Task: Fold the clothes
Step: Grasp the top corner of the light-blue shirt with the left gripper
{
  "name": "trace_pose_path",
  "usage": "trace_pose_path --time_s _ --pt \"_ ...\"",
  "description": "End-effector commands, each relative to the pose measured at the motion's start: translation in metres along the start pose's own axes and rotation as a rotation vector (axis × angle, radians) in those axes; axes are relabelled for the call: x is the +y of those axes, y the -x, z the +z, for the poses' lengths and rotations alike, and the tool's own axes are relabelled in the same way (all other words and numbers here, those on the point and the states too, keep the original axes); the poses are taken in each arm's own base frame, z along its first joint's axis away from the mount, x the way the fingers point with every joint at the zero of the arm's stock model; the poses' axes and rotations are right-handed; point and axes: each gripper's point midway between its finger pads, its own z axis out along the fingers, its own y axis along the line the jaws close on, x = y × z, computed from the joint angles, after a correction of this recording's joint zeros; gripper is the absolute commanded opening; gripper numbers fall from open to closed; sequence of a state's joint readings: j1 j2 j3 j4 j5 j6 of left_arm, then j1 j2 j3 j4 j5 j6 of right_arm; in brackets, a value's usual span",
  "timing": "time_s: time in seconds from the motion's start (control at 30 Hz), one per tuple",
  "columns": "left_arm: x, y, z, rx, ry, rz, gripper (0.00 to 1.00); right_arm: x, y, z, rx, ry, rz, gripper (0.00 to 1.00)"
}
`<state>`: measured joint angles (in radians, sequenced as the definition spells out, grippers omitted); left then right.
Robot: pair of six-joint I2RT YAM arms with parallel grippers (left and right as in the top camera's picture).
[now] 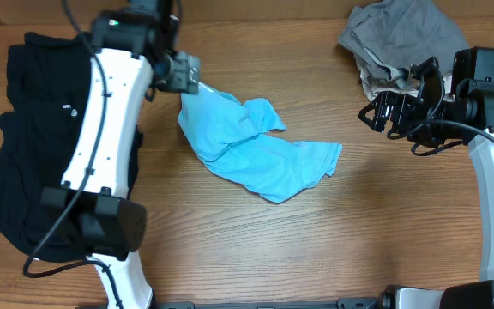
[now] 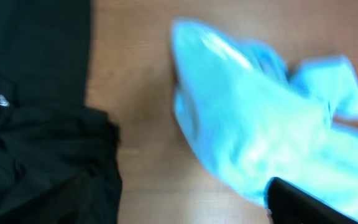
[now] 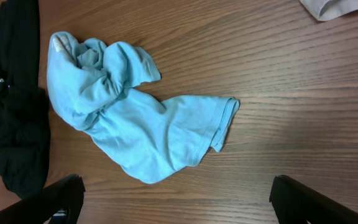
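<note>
The right tool [image 3: 182, 200] shows closest in its own wrist view. Only the tips of its two dark fingers [image 3: 303, 200] enter the picture, one at each lower corner. They stand wide apart with nothing but bare bench [image 1: 384, 223] between them.

In the left wrist view a single dark finger [image 2: 309, 204] juts in at the lower right. The rest of that view is smeared by blur. From above, the left tool [image 1: 187, 79] sits at the far-left corner of the sky-blue T-shirt [image 1: 251, 146]. Its jaws are wide open, not closed on the cloth. I cannot tell whether they touch it.

The T-shirt lies crumpled in the middle of the bench. It is bunched and twisted at its left end and spread flatter towards the right, where a hemmed edge shows. A pale patch marks its far-left corner; whether that is print cannot be made out.

To the left lies the black shirt [image 1: 37, 129], rumpled, with the white left arm covering much of it. It carries a small white mark [image 1: 69, 109], too small to read.

At the far right corner a grey piece [image 1: 406, 34] is heaped over a beige piece [image 1: 370, 81]. The right arm hides part of both, and the picture's top edge cuts the grey one.
</note>
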<state>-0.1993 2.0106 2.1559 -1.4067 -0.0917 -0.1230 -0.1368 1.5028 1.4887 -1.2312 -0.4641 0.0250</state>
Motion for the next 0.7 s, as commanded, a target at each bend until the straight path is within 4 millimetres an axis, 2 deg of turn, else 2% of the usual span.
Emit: trace_pose_path --time_s 0.0,0.1,0.27,0.43,0.5,0.67 --pt "-0.019 -0.028 0.011 0.083 0.083 0.098 0.88 0.001 0.003 -0.005 -0.019 0.0 -0.033 1.0" --pt "-0.023 -0.049 0.027 0.143 0.159 0.084 0.87 0.001 0.003 -0.005 -0.019 0.0 -0.04 1.0" --pt "-0.038 -0.079 0.063 0.219 0.163 0.123 0.86 0.002 0.004 -0.005 -0.022 0.0 -0.06 1.0" --pt "-0.053 -0.099 0.102 0.239 0.136 0.283 0.86 0.002 0.006 -0.005 -0.029 0.001 -0.064 1.0" --pt "-0.064 -0.112 0.122 0.242 0.091 0.39 0.85 0.002 0.006 -0.005 -0.032 0.001 -0.066 1.0" --pt "-0.08 -0.13 0.149 0.238 0.004 0.491 0.84 0.002 0.007 -0.005 -0.032 0.001 -0.066 1.0"
